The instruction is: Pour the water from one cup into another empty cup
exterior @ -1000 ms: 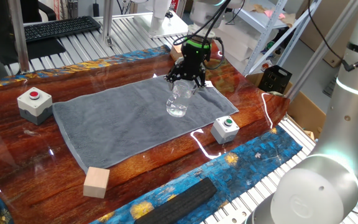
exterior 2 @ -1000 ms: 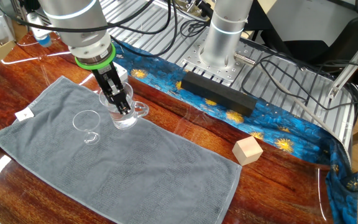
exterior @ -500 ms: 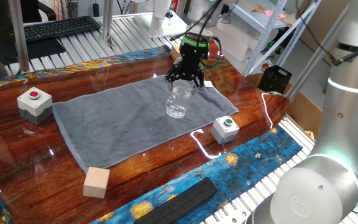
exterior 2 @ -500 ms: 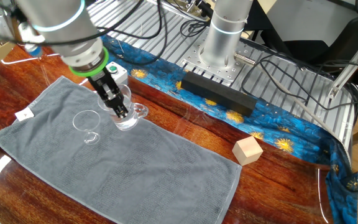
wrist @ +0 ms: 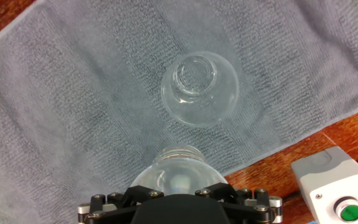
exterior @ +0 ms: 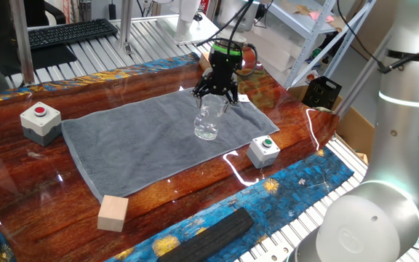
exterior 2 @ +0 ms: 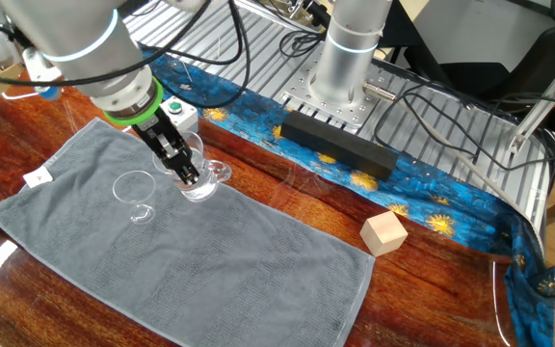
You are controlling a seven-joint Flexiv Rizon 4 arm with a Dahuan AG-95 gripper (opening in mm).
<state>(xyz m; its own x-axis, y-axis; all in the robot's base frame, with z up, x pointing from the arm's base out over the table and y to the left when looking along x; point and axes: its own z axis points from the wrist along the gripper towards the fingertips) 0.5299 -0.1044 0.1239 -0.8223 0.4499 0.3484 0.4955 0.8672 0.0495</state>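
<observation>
The claw [exterior 2: 183, 166] grips the mug [exterior 2: 198, 176] tilted over the towel [exterior 2: 220, 260], lip aimed toward the empty glass [exterior 2: 135, 188] alongside.

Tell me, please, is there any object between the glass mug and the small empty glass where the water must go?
Nothing visible stands between them. The glass mug is held in the air by the gripper, and the small glass stands beside it on the grey towel, with only bare towel in the gap.
</observation>
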